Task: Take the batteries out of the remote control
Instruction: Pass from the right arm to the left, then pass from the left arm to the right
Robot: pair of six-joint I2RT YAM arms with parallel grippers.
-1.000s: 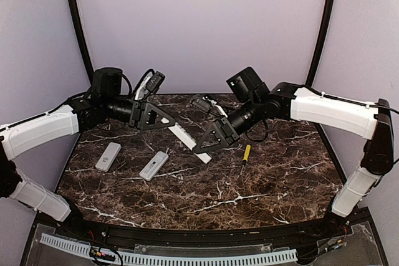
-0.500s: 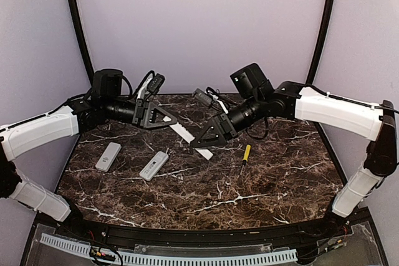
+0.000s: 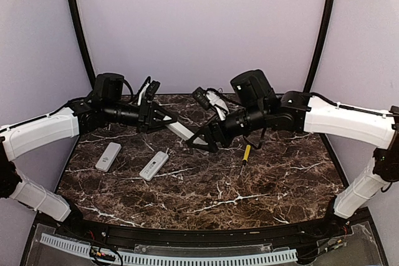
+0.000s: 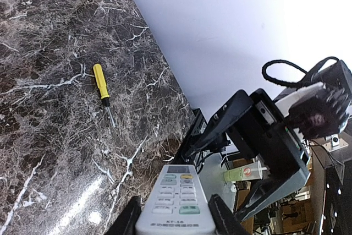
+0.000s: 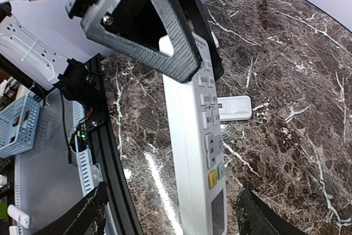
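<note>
A long white remote control (image 3: pixel 181 130) hangs in the air over the back middle of the table, button side showing in both wrist views. My left gripper (image 3: pixel 166 118) is shut on one end of it, and the remote (image 4: pixel 177 199) sits tight between the two fingers (image 4: pixel 130 219). My right gripper (image 3: pixel 198 142) stands open around the other end. There the remote (image 5: pixel 193 152) passes between the spread fingers (image 5: pixel 80 217) with a gap on each side. The batteries are hidden.
Two smaller white remotes (image 3: pixel 108 156) (image 3: pixel 154 166) lie on the left of the dark marble table (image 3: pixel 249 197). One of them (image 5: pixel 234 108) shows below the held remote. A yellow-handled screwdriver (image 3: pixel 246 153) (image 4: pixel 102 88) lies right of centre.
My right gripper has opened and let go of the remote's far end. Both wrists have rolled, and the remote now sits a little lower, held only by the left gripper.
</note>
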